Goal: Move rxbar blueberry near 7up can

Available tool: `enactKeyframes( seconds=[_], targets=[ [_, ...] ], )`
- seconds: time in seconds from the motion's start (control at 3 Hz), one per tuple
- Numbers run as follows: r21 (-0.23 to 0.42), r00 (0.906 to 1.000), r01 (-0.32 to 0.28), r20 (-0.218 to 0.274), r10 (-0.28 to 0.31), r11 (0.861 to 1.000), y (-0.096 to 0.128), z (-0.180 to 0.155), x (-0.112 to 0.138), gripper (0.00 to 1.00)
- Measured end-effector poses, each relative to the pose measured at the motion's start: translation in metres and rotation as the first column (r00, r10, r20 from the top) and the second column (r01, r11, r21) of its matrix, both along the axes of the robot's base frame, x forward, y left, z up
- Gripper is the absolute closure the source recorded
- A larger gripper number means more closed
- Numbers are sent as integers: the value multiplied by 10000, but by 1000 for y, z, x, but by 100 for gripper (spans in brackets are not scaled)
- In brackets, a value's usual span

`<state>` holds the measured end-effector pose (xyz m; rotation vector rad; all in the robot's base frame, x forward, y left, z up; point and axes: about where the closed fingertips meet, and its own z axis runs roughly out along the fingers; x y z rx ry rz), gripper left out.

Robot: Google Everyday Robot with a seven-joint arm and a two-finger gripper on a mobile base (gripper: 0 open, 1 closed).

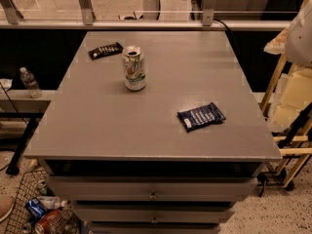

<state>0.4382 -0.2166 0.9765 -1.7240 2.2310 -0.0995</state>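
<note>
The rxbar blueberry [201, 116] is a dark navy wrapper with pale lettering, lying flat on the right front part of the grey table [161, 72]. The 7up can [134, 68] stands upright at the left middle of the table, silver-white with green and red markings. The bar lies well apart from the can, to its right and nearer the front. My gripper is partly in view at the right edge of the camera view. A white rounded shape [301, 30] at the upper right edge may be part of my arm.
A black bar wrapper with white marks [105, 50] lies at the back left of the table, behind the can. A water bottle [30, 82] stands on a low shelf to the left. A wooden rack [287, 106] is on the right. Drawers are below the tabletop.
</note>
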Motion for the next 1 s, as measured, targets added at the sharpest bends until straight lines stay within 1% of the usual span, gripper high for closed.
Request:
enactKeyframes(
  seconds=[0.33,0.67,1.0],
  targets=[
    [1,10000,-2,1,2,10000,0,0,0,0],
    [289,9917,-1206,-410,1217,9923,24,-24,18,0],
    [1006,9460,-2999,-972,3094,9486,61,-67,45,0]
  ],
)
